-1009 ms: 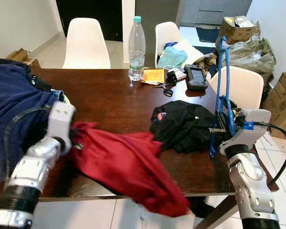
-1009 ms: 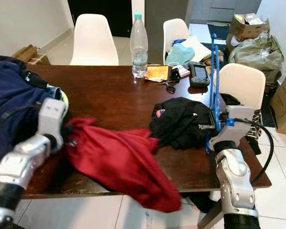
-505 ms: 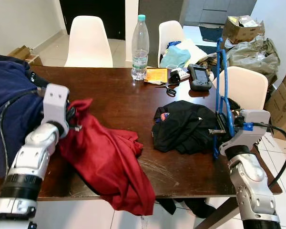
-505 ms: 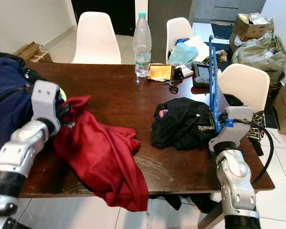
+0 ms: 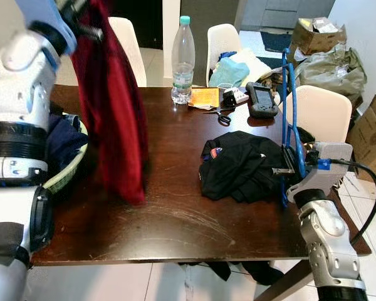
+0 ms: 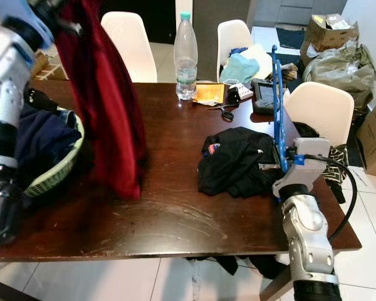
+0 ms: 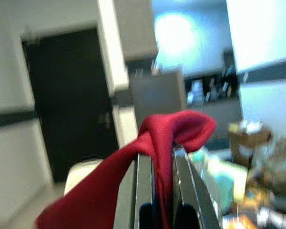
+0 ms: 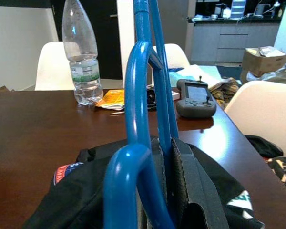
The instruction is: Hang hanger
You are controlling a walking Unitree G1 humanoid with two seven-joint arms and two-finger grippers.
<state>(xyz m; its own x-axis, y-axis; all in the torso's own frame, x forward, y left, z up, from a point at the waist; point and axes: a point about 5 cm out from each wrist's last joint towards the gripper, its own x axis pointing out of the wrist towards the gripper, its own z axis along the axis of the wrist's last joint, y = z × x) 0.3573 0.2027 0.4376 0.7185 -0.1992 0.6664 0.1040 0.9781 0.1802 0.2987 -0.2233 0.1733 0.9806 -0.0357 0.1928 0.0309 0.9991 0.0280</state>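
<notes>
- Left gripper [image 7: 156, 164], raised high above the table's [image 5: 169, 219] left edge, pinches a fold of the red shirt [image 5: 116, 113] between narrowly set fingers; the soft, limp cloth hangs straight down, its hem near the dark scuffed wood
- A green-rimmed basket [image 6: 56, 169] of dark clothes sits at the left edge
- A crumpled black garment [image 5: 241, 166] lies toward the right edge; a clear plastic bottle [image 5: 182, 59] stands at the far edge
- Right gripper [image 8: 169, 186], at the right edge, is clamped on the blue hanger [image 5: 291, 125], thin glossy plastic with its long axis upright
- Shirt and hanger are well apart, the hanger to the shirt's right; joining them likely means bringing the two arms together
</notes>
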